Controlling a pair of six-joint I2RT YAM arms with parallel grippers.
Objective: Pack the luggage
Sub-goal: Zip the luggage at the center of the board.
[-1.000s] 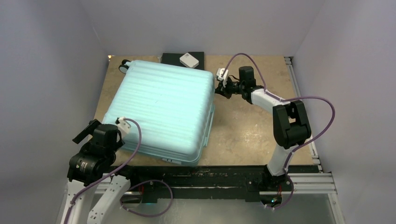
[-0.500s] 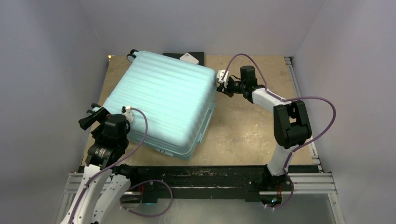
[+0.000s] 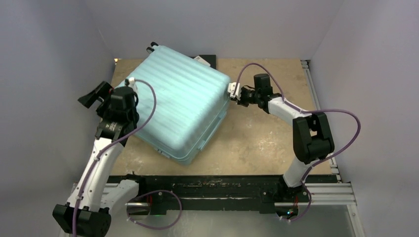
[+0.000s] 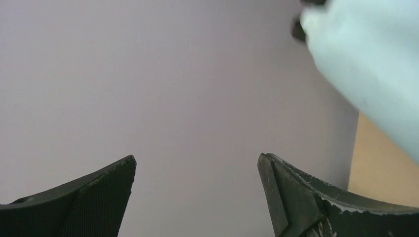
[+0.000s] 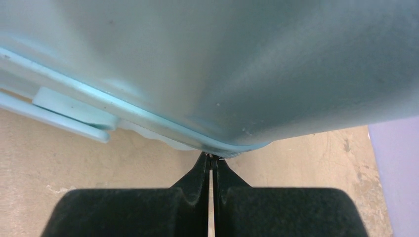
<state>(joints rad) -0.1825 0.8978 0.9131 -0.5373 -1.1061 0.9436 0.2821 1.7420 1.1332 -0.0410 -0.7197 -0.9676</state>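
Touching the luggage's right-corner seam with right hand pinched together; off its left edge, left hand spread, empty, facing away.

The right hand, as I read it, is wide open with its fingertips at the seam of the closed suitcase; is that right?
Not quite: the right hand is shut, not wide open. The right wrist view shows it closed tight, tips at the seam of the closed suitcase.

Pale mint hard-shell luggage lies closed, ribbed side up; turned diagonally on the table
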